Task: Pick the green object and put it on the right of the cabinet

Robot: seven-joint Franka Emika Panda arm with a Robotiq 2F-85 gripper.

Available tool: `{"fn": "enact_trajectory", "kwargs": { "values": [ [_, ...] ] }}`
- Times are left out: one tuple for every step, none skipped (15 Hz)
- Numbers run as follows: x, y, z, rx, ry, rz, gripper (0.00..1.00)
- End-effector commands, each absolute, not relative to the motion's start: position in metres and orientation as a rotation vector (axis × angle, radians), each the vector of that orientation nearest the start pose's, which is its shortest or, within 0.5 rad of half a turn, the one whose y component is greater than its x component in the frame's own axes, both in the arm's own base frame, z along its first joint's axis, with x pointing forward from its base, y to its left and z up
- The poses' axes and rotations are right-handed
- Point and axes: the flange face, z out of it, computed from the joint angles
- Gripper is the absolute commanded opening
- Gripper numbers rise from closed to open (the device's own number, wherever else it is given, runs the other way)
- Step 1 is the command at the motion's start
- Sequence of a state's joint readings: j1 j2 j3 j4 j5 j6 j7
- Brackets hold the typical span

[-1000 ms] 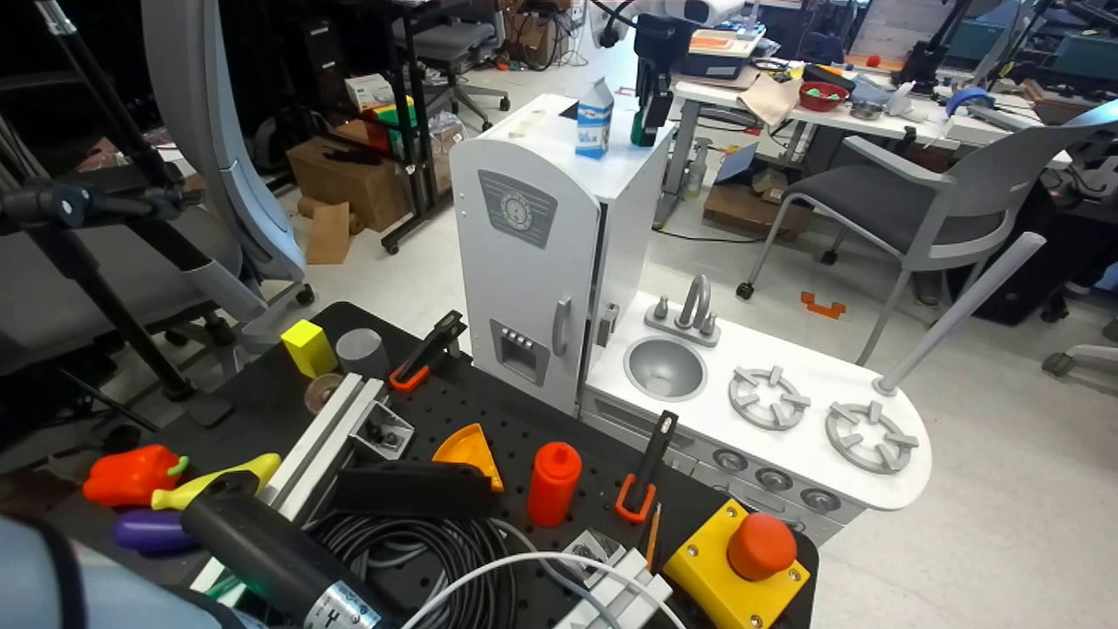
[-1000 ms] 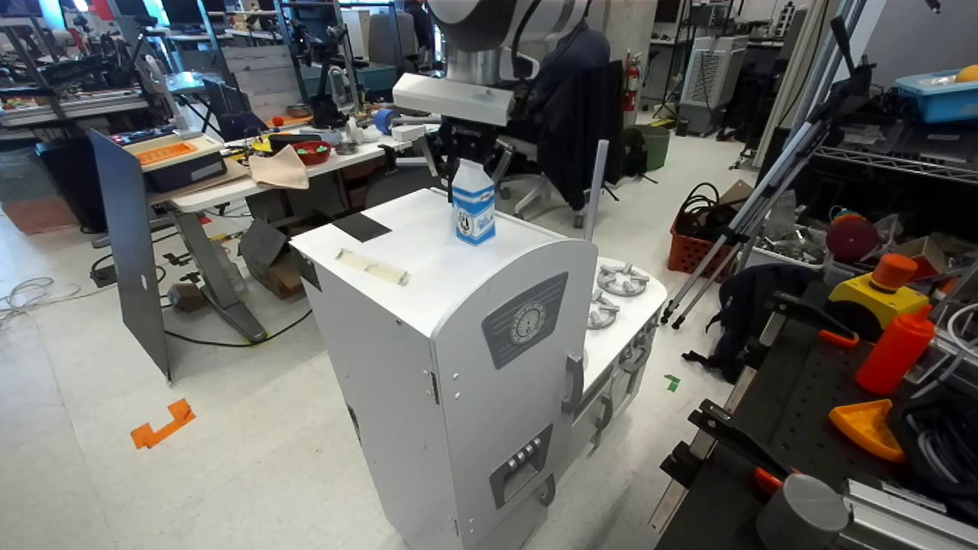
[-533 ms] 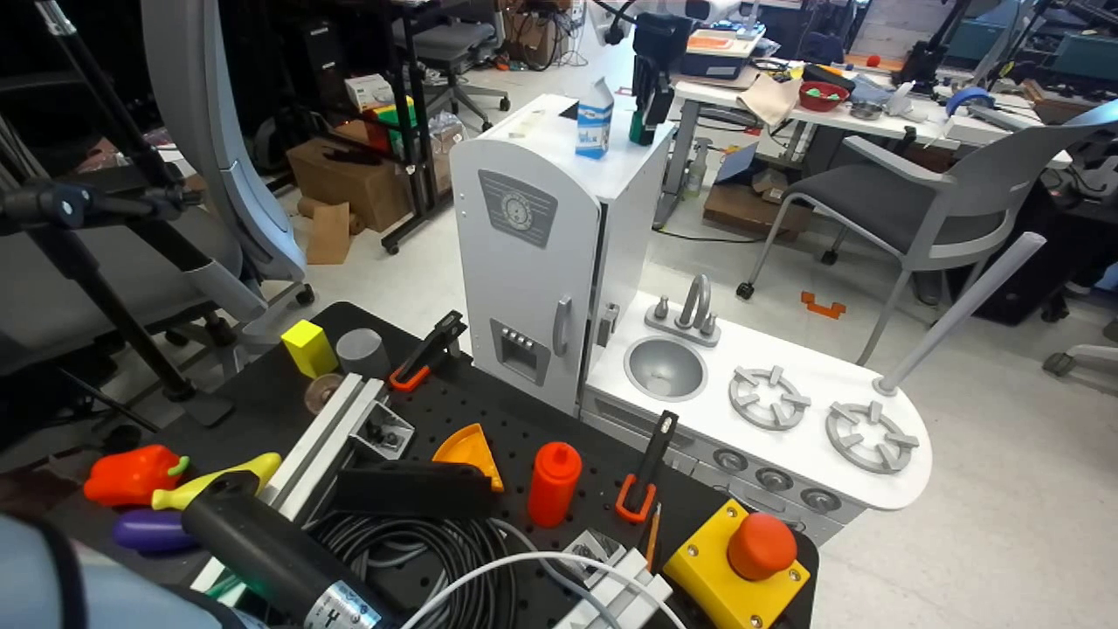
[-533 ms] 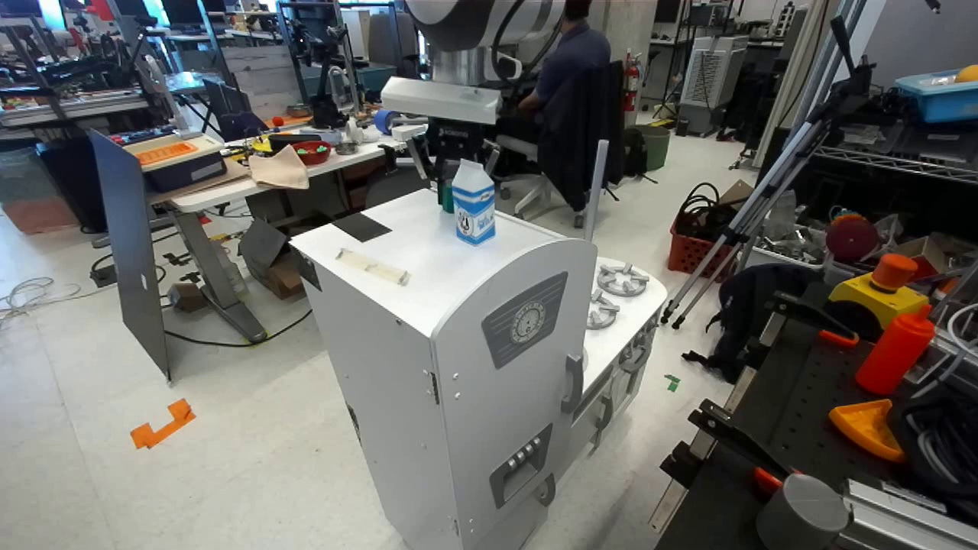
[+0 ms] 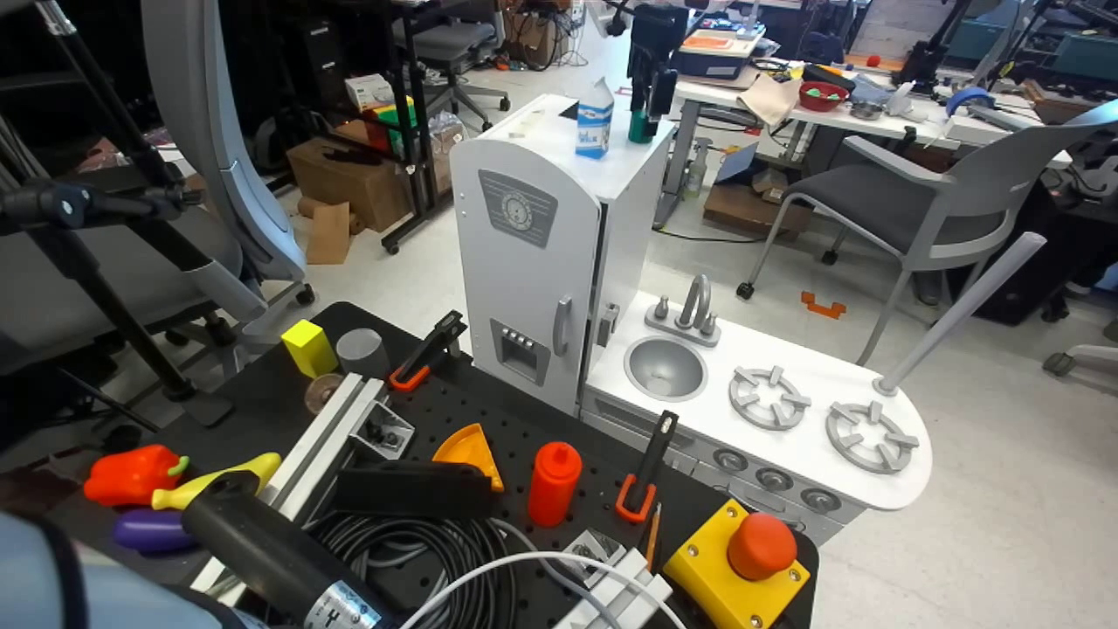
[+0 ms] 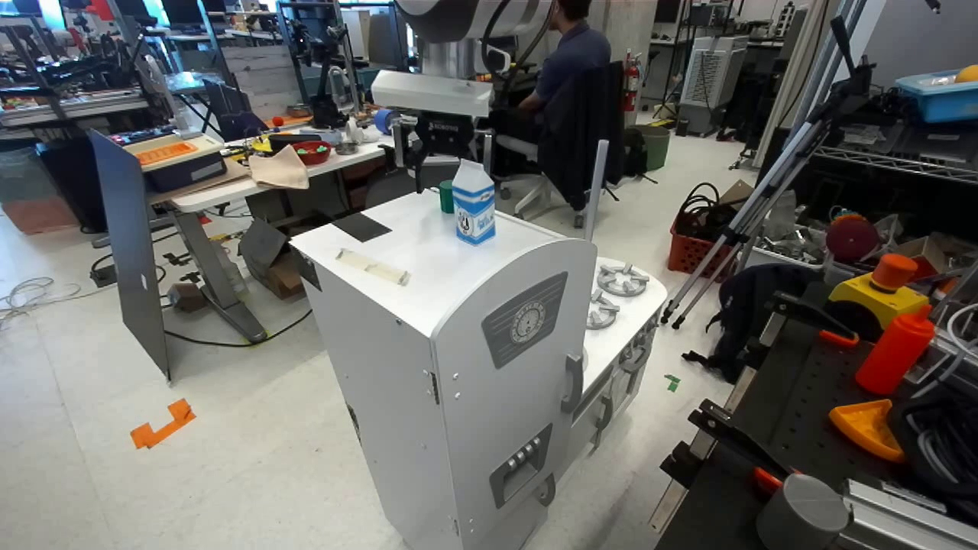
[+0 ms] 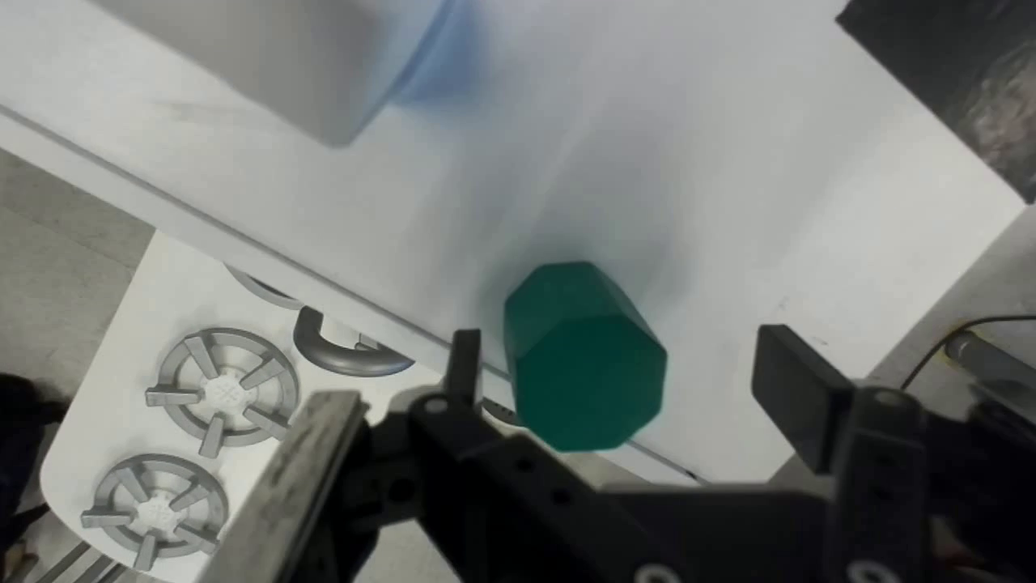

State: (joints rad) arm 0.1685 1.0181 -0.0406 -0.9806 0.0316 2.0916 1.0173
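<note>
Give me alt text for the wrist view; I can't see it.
A green octagonal block stands on top of the white cabinet, framed by the open claw and ungripped. A blurred milk carton, cut off by the frame, is at upper left; two gray stove burners show at lower left.

Blue-and-white carton [image 5: 594, 122] that reads "milk", ROBOTIQ in small pale letters on the black gripper [image 6: 453, 183] in an exterior view, marks round the dial [image 6: 527, 321] on the cabinet [image 6: 497, 405] and print on the pale label [image 5: 342, 607] too small to read
</note>
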Motion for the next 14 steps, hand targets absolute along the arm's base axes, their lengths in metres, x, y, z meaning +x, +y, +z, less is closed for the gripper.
{"fn": "enact_trajectory", "kwargs": {
  "values": [
    [0.788,0.120,0.272,-2.816,1.270,-0.175,1.00],
    [0.788,0.121,0.282,-2.812,1.256,-0.199,1.00],
    [0.788,0.122,0.288,-2.809,1.247,-0.213,1.00],
    [0.787,0.123,0.297,-2.806,1.238,-0.227,1.00],
    [0.787,0.123,0.305,-2.802,1.228,-0.246,1.00],
    [0.785,0.122,0.314,-2.800,1.217,-0.268,1.00],
    [0.784,0.122,0.321,-2.797,1.206,-0.288,1.00],
    [0.782,0.120,0.330,-2.794,1.193,-0.308,1.00],
    [0.780,0.119,0.336,-2.792,1.182,-0.323,1.00],
    [0.776,0.116,0.344,-2.792,1.168,-0.333,1.00],
    [0.772,0.115,0.351,-2.792,1.160,-0.334,1.00],
    [0.766,0.113,0.357,-2.795,1.155,-0.331,1.00],
    [0.760,0.112,0.363,-2.790,1.168,-0.321,1.00],
    [0.754,0.109,0.364,-2.809,1.183,-0.297,1.00]
  ]
}}
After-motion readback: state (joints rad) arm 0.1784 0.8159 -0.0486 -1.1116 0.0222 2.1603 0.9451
